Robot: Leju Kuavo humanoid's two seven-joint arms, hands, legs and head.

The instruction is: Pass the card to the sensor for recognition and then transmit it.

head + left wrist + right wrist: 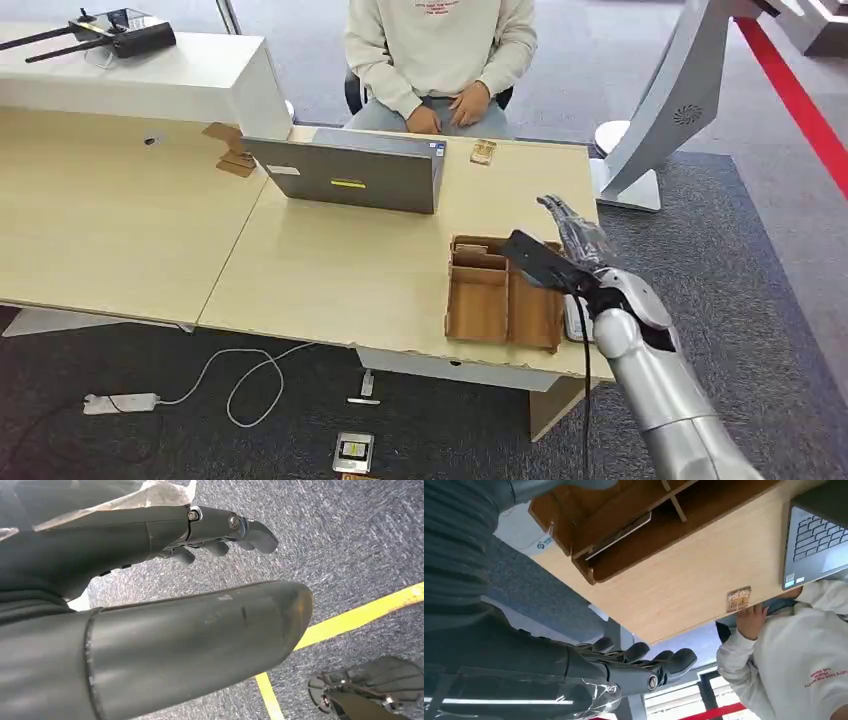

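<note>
Card (619,534) lies in the cardboard tray (478,310) at the table's right front edge. My right hand (572,232) hovers at the tray's right edge, fingers extended, empty (pickup step). Next: descend, pinch card.

Office: reception-style desk (330,270), laptop (350,178), grey carpet (740,240)

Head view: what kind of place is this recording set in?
Probably an office-style reception or demo area: a person sits behind a light wood desk with an open laptop, on grey carpet marked with a red line.
</note>
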